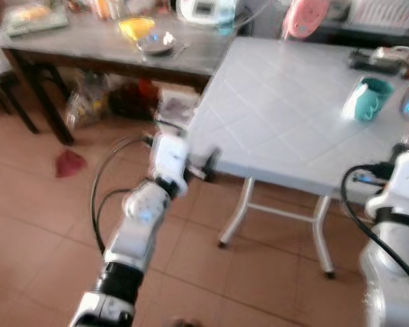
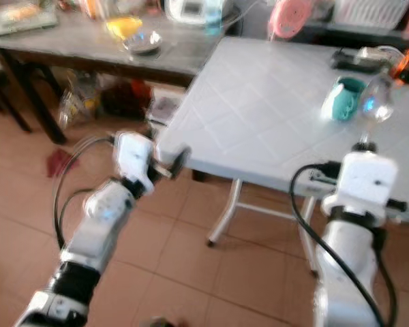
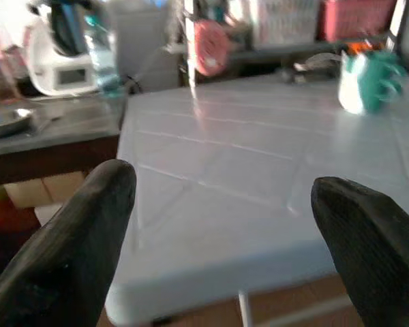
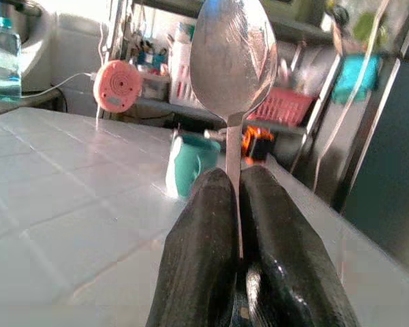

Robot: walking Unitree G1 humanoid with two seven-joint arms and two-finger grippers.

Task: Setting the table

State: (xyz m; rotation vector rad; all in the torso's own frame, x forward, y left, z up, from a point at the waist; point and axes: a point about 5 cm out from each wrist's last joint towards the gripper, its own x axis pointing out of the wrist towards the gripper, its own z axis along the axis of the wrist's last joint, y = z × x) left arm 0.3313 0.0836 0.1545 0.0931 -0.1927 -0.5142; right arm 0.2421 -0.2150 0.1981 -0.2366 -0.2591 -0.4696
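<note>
Status: early stage. The white tiled plastic surface carries one table item so far, a teal ceramic mug near its far right corner. No plate or cutlery lies on the bare area in front of the mug.

The right gripper has its jaws closed on the handle of a polished metal spoon. The spoon stands upright above the near right part of the surface, on the robot's side of the mug. It is not yet set down.

The left gripper is empty, jaws spread wide, just off the near left corner of the surface.

Remaining, by judgement: lower the spoon onto the surface beside the mug and release it.
</note>
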